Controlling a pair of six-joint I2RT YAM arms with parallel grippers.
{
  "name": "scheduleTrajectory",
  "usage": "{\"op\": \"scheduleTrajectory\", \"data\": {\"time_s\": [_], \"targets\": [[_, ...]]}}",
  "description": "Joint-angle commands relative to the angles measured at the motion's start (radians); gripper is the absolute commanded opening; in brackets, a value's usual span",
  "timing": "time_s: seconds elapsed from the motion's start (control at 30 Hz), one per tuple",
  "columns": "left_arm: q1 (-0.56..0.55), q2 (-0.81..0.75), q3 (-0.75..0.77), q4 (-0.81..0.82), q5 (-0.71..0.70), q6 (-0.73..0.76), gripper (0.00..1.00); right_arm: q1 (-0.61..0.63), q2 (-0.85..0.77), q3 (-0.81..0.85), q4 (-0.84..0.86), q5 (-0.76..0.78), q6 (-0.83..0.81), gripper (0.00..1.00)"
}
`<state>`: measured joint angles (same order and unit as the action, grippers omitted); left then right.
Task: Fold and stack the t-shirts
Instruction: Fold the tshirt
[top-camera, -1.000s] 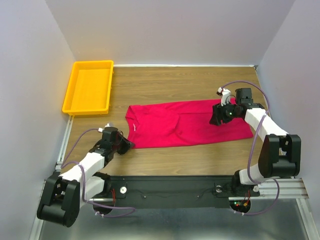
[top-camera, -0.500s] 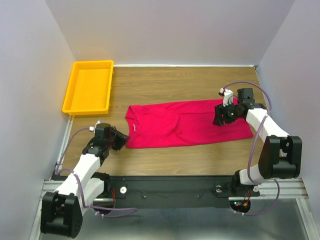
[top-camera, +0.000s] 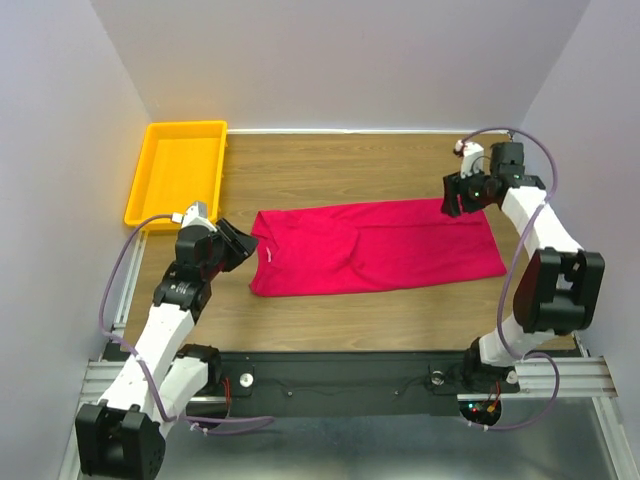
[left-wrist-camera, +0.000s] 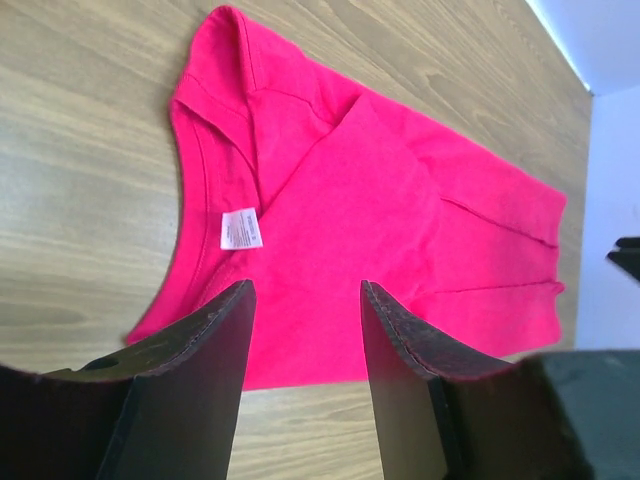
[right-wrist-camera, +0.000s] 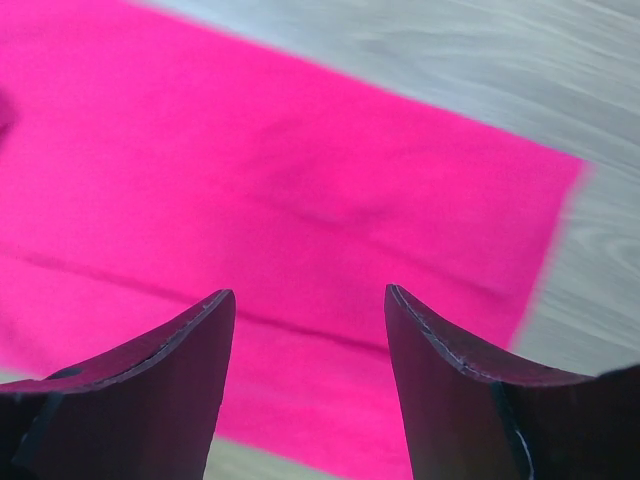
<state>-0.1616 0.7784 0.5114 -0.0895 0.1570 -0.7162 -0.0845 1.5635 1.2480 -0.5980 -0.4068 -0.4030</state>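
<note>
Both sets of jaws stand parted and empty. The left gripper (left-wrist-camera: 305, 290) hangs just off the collar end; the t-shirt (top-camera: 375, 248) lies toward 3 o'clock, long axis 9-to-3. The right gripper (right-wrist-camera: 310, 295) hovers over its 2 o'clock hem corner.

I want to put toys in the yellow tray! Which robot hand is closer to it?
Left. The left gripper is close to the yellow tray, beside the t-shirt; the right gripper is at its opposite end, far from the tray.
</note>
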Motion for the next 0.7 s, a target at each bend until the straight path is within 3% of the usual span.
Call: {"op": "scheduleTrajectory", "data": {"time_s": [0.0,0.1,0.23,0.3,0.33,0.37,0.43,0.53,0.67], "targets": [[0.004,0.062,0.059,0.108,0.016,0.081,0.57,-0.092,0.102,0.102,0.003,0.008,0.029,0.67],[0.004,0.131,0.056,0.203,0.036,0.092,0.58,-0.093,0.190,0.180,-0.008,-0.078,-0.006,0.67],[0.004,0.261,0.114,0.278,0.093,0.133,0.58,-0.093,0.324,0.330,-0.095,-0.321,-0.178,0.71],[0.004,0.320,0.142,0.286,0.101,0.159,0.58,-0.089,0.391,0.460,-0.250,-0.435,-0.314,0.71],[0.004,0.332,0.165,0.289,0.102,0.191,0.58,-0.066,0.468,0.512,-0.411,-0.514,-0.485,0.72],[0.004,0.341,0.171,0.289,0.102,0.210,0.58,-0.043,0.507,0.569,-0.413,-0.524,-0.575,0.72],[0.004,0.349,0.182,0.284,0.089,0.247,0.58,0.029,0.622,0.736,-0.653,-0.512,-0.762,0.72],[0.004,0.345,0.180,0.271,0.060,0.274,0.58,0.081,0.684,0.824,-0.734,-0.514,-0.795,0.72],[0.004,0.306,0.144,0.270,0.018,0.279,0.58,0.268,0.783,0.957,-0.721,-0.442,-0.751,0.72]]}}
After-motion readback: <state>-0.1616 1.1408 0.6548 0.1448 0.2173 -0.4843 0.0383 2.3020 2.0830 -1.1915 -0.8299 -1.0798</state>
